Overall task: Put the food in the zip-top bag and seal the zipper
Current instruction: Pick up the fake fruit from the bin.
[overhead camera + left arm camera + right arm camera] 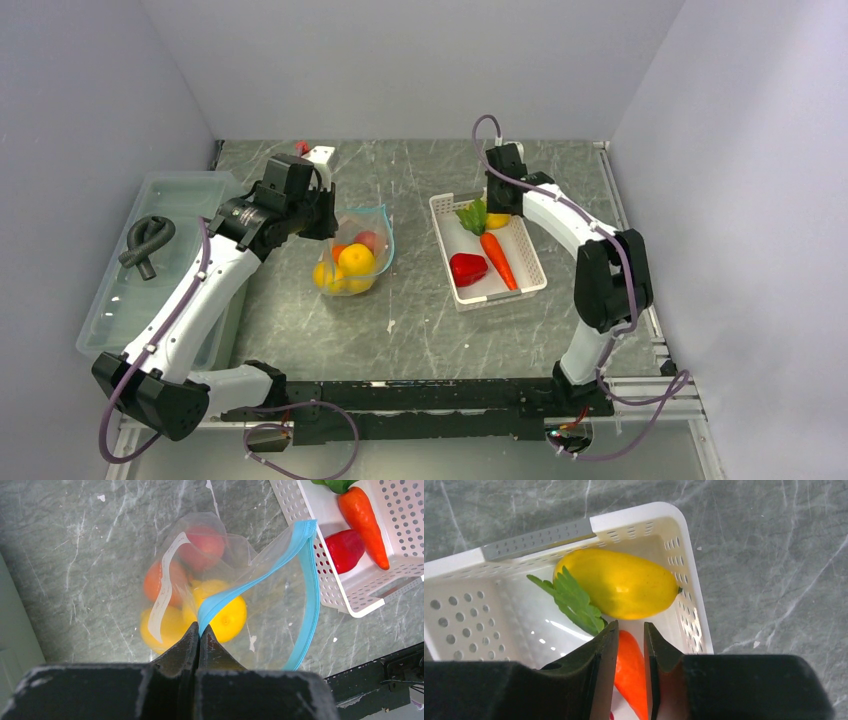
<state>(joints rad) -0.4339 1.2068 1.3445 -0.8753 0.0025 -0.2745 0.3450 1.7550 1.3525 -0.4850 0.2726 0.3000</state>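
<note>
Left gripper (pixel 199 632) is clenched on the teal zipper (pixel 235 596) at the near corner of the zip-top bag (pixel 270 605), its mouth gaping ahead-right, round fruits (pixel 227 617) inside just beyond the fingertips. Right gripper (pixel 630 635) hangs over the white basket (pixel 624 522), jaws narrowed either side of the carrot (pixel 630 680), can't tell if pinched; green leaf (pixel 571 600) and long yellow fruit (pixel 619 582) lie just ahead of it.

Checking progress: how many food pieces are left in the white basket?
3: yellow fruit at the far end, carrot lengthwise right of centre, red pepper left of it. Green leaves by the carrot's top may be a separate piece.
</note>
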